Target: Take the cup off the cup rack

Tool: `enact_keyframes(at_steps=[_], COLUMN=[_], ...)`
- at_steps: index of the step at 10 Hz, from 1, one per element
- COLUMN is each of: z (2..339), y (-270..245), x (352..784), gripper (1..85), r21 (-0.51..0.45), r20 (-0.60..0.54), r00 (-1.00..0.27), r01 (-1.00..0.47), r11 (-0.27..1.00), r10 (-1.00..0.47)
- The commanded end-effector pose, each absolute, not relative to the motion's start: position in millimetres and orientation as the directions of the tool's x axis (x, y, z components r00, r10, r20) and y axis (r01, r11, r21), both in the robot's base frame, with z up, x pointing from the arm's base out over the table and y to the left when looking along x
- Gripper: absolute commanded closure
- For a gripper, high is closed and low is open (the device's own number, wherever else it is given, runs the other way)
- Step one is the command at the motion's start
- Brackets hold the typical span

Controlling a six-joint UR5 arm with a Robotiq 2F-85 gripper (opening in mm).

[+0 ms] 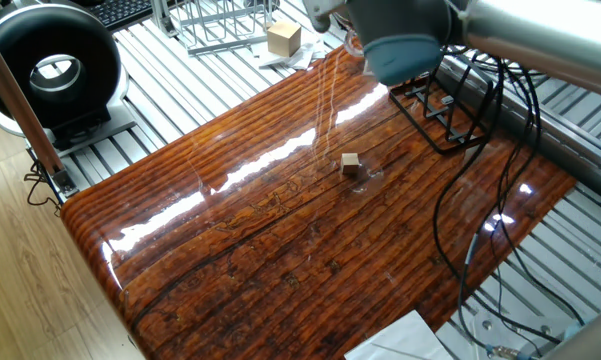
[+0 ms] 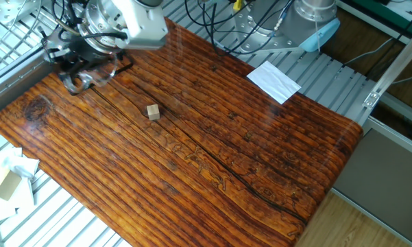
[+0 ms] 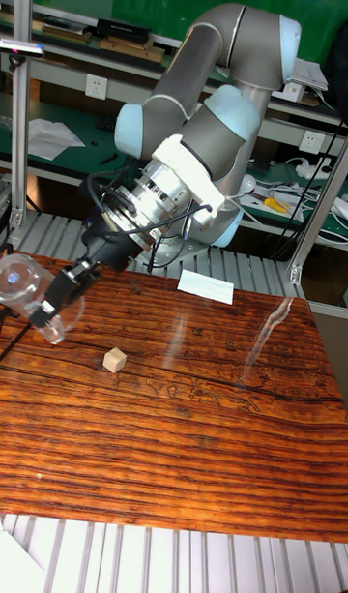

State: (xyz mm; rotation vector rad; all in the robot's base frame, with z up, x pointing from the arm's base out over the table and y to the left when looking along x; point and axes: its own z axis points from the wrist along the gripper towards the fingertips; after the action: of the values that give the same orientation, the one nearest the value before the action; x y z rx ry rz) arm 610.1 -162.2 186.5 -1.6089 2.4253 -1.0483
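In the tall fixed view the clear glass cup [image 3: 21, 281] hangs tilted above the table's left end, with my gripper [image 3: 48, 308] shut on its rim. The other fixed view shows the gripper [image 2: 63, 56] over the black wire cup rack [image 2: 120, 64], most of which it hides. The cup itself is hard to make out there. In one fixed view the cup rack [image 1: 442, 125] lies on the table's far right, and the arm's wrist hides both gripper and cup.
A small wooden cube [image 2: 153, 112] sits mid-table. A white paper sheet [image 2: 274, 80] lies on the table's far edge. A silver wire frame [image 1: 220, 25], a cardboard box [image 1: 283, 38] and a black round device [image 1: 55, 65] stand off the table. Cables hang near the rack.
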Motion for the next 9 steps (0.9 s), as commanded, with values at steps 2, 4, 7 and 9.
enact_keyframes(at_steps=[2,4,7,9], z=[173,166,154,145], y=[-144,-135,-109,-80], x=[595,589,581,574], gripper=[84.3,84.3,84.3,84.3], r21=[-0.511,-0.483,-0.408,-0.302], r20=[0.214,0.176,0.064,-0.043], r00=[-0.531,-0.561,-0.620,-0.672], r01=[-0.776,-0.765,-0.731,-0.696], r11=[0.369,0.426,0.547,0.651], r10=[-0.820,-0.809,-0.782,-0.739])
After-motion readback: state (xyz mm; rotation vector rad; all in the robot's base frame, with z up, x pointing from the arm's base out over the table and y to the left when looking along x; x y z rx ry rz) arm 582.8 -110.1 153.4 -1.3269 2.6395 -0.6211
